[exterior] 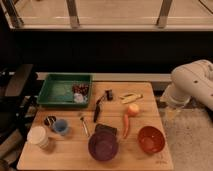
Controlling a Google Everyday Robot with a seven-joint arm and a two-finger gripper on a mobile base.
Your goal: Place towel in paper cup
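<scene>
White round paper cup (pixel 37 136); hand (pixel 171 103) far right

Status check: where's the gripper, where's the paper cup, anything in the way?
Gripper off the wooden table's right edge. White paper cup upright, front-left corner. Towel not identifiable. Small blue cup and round purple bowl stand between.

Matt pale wooden table (pixel 70 150); on it a glossy orange plastic bowl (pixel 151 139) and a matt white paper cup (pixel 38 136). Right of it, the smooth white arm (pixel 195 80) hides the gripper.
</scene>
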